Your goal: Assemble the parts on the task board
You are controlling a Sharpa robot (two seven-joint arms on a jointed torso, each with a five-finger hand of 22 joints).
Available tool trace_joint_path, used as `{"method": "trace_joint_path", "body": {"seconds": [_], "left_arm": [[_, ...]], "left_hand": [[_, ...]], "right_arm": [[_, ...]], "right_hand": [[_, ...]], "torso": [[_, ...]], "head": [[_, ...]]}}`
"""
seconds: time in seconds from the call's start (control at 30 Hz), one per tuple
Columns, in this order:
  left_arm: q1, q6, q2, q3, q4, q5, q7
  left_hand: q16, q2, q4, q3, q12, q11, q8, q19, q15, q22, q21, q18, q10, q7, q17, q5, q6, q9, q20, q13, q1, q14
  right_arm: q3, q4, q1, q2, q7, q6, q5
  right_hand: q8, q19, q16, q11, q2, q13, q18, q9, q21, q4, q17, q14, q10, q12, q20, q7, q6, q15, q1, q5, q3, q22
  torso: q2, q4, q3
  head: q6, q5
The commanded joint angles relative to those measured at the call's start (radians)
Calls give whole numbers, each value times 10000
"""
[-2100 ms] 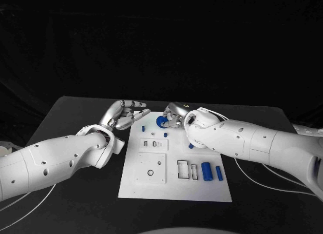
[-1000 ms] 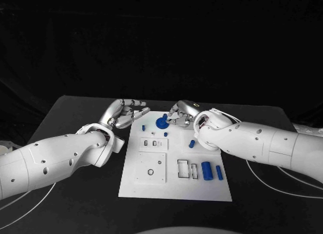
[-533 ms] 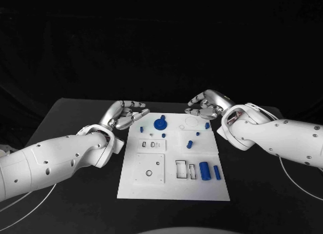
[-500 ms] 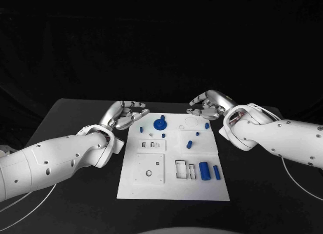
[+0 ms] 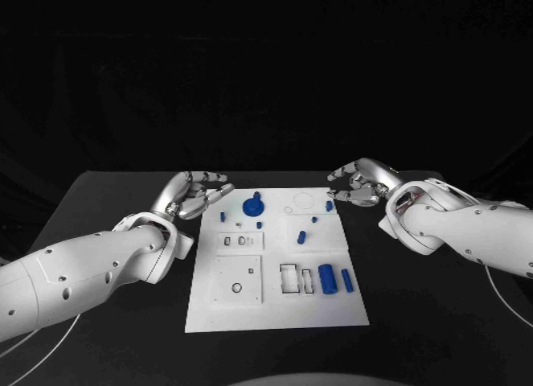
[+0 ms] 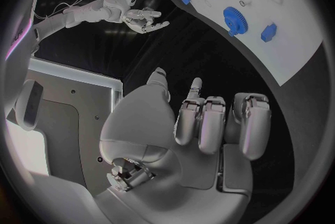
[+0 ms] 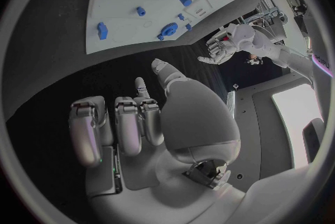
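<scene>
The white task board (image 5: 278, 310) lies in the middle of the black table. A blue gear (image 5: 253, 207) stands near its far left corner, with small blue parts (image 5: 301, 236) around it and two blue cylinders (image 5: 326, 278) lower right. My left hand (image 5: 194, 193) hovers just off the board's far left corner, fingers loosely apart, holding nothing. My right hand (image 5: 361, 183) hangs off the far right corner, fingers spread and empty. The left wrist view shows my left hand (image 6: 209, 123), the gear (image 6: 235, 19) and the right hand (image 6: 144, 19). The right wrist view shows my right hand (image 7: 133, 129) and the gear (image 7: 167, 29).
Rectangular and round recesses (image 5: 289, 277) sit in the board's lower half beside the cylinders. Bare black table (image 5: 440, 305) spreads on both sides of the board. White cables (image 5: 498, 289) trail under the right arm.
My right hand has let go of the blue gear and drawn back to the right, off the board. The left hand has stayed put. The camera has shifted slightly.
</scene>
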Motion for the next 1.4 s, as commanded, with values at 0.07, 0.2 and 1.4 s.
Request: {"method": "trace_joint_path", "body": {"seconds": [0.07,0.2,1.4], "left_arm": [[-12,164,45,4,-24,-33,167],[-18,176,42,5,-30,-33,173],[-20,130,-134,6,65,-33,172]], "left_hand": [[25,-11,-22,-59,25,-68,-40,1034,-58,2634,24,-73,1039,28,2632,29,61,-9,39,2634,101,1057],[25,-3,-22,-61,25,-69,-43,1034,-58,2634,24,-73,1039,28,2632,31,60,-9,39,2634,107,1057],[25,5,-21,-67,25,-69,-47,1034,-59,2634,24,-73,1039,28,2632,33,58,-10,38,2634,112,1057]], "right_arm": [[-11,-408,-132,101,195,846,-101],[-14,-891,-227,338,75,1111,-96],[-9,-2768,-577,1705,-799,1885,-367]], "right_hand": [[-18,1063,41,-78,7,2631,-68,12,45,-75,2632,1066,1046,40,-63,-7,-104,-70,125,31,21,2635],[-11,1063,41,-79,7,2631,-68,13,45,-73,2632,1066,1046,40,-66,1,-108,-71,120,8,21,2635],[63,1063,41,-107,199,2631,-68,-31,45,-234,2632,1066,1046,40,-96,-53,-327,-101,416,-494,192,2635]], "torso": [[-22,-20,-3],[-13,-23,2],[-20,0,9]], "head": [[5,-201],[-7,-217],[-65,-203]]}}
